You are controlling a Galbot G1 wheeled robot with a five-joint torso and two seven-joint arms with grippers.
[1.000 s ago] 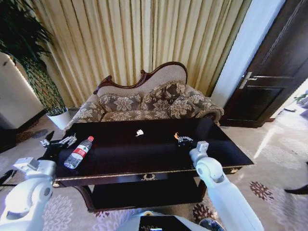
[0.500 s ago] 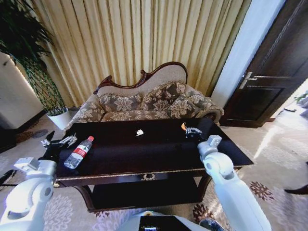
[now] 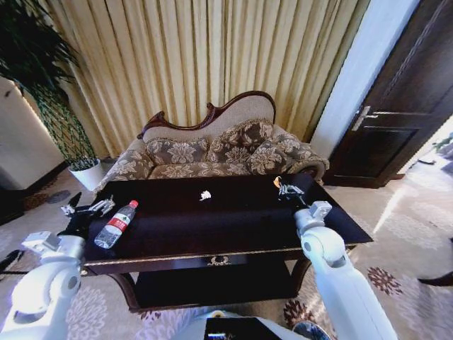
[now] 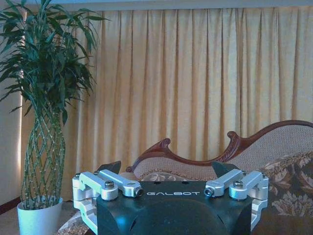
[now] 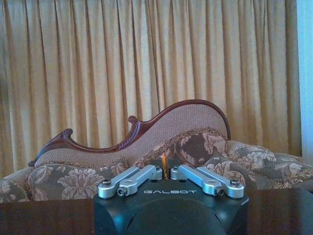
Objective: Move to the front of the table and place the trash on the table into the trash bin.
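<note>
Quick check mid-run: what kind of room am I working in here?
Most likely a formal sitting room or lounge: a patterned sofa with a carved wooden frame sits behind the low dark table, with floor-length gold curtains behind and a tall potted plant in the corner.

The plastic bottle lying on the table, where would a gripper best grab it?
Probably across the labelled middle of the bottle, coming from above. It lies on its side on the table, cap pointing away, so the round body is exposed on top.

Formal sitting room: carved sofa (image 3: 219, 145), gold curtains (image 3: 205, 57), potted plant (image 3: 49, 92), patterned carpet (image 3: 396, 269), dark door (image 3: 396, 106).
</note>
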